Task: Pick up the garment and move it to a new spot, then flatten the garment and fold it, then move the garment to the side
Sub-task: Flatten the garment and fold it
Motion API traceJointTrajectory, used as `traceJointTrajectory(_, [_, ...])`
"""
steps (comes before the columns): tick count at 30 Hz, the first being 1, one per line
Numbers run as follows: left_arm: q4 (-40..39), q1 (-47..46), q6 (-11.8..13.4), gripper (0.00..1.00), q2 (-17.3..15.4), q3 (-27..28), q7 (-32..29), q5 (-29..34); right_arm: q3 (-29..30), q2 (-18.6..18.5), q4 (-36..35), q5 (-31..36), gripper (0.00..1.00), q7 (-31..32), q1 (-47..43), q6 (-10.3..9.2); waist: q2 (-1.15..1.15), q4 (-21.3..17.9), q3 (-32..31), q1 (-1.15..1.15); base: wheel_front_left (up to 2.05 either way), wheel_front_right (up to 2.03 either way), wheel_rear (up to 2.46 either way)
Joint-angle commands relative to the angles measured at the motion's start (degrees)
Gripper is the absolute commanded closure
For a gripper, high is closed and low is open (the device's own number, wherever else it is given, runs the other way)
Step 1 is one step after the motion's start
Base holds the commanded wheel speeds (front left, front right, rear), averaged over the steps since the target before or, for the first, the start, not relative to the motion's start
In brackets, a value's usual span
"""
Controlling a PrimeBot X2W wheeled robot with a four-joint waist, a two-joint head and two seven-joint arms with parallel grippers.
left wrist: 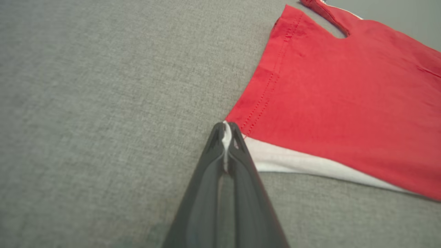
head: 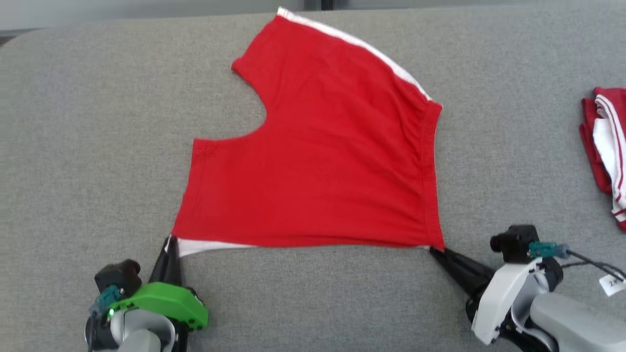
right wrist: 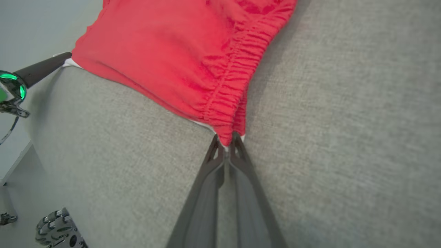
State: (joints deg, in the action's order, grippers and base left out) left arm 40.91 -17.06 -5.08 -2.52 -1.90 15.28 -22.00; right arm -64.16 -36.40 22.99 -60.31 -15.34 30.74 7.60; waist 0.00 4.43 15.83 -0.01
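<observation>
- I see a grey woven-fabric surface (head: pixel 73 146) across the whole work area.
- The red shorts (head: pixel 318 161) lie spread flat at its centre. The gathered waistband is on the right, the leg openings on the left, and a white stripe runs along the far edge.
- The left gripper (head: pixel 171 242) is pressed together on the near leg-hem corner. In the left wrist view, white stripe cloth sits pinched between its fingertips (left wrist: pixel 226 129).
- The right gripper (head: pixel 435 252) is clamped on the near waistband corner (right wrist: pixel 225 143).
- The near edge of the shorts runs straight between the two grippers.
- A folded red-and-white garment (head: pixel 606 151) lies well apart at the right edge.
</observation>
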Motion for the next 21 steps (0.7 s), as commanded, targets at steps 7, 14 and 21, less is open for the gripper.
traceJointTrajectory(7, [1.74, 11.11, 1.25, 1.0, -0.68, -1.14, -0.28, -1.17, -1.37, 2.42, 1.56, -1.37, 1.0, 0.51, -13.59, -0.21, 0.0, 0.92, -13.55, 0.01, 0.0, 0.0, 0.0])
traceJointTrajectory(14, [0.2, 17.46, 1.41, 1.0, -0.67, 0.52, -0.24, -1.32, -0.61, 4.25, 1.25, -0.53, 1.0, 0.29, -18.49, -0.19, 0.0, -0.94, -16.42, 0.01, 0.0, 0.0, 0.0])
traceJointTrajectory(21, [-2.81, 21.64, 0.22, 1.0, -0.68, 1.8, -0.17, -0.18, -1.65, 3.91, 1.27, 0.64, 1.0, 0.23, -21.78, -0.18, 0.0, -1.64, -17.92, 0.01, 0.0, 0.0, 0.0])
